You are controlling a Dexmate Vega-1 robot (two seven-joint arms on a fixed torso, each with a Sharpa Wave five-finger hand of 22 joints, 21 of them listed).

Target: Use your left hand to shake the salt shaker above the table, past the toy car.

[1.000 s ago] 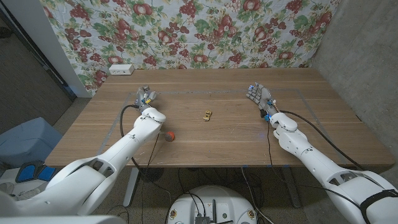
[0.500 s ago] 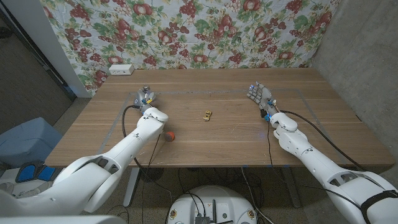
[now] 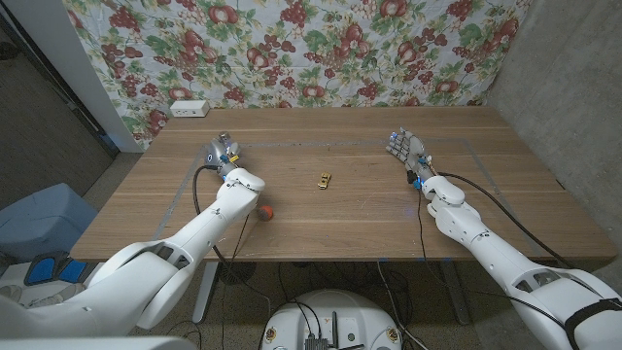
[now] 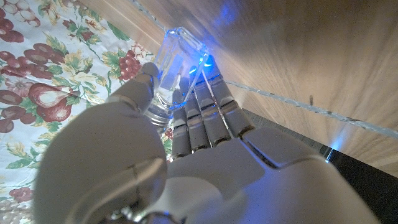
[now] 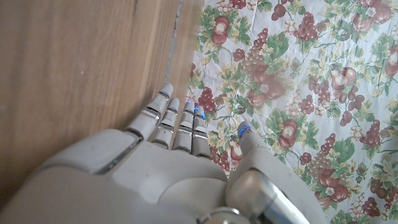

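A: Is the left hand (image 4: 186,143) gripping the shaker (image 4: 171,68)?

B: Yes, fingers are wrapping it, far-left on the surface (image 3: 340,209). The right hand (image 3: 406,152) is waiting open, holding nothing.

A: Advice?

B: Grip firmly and shake beyond the car (image 3: 324,180), staying well above the wood.

The shaker (image 4: 177,59) is clear glass, held between the thumb and fingers (image 4: 208,106) of the left hand (image 3: 223,153) at the far left of the tabletop (image 3: 350,209). The small yellow car (image 3: 324,180) sits mid-tabletop, well to its right.
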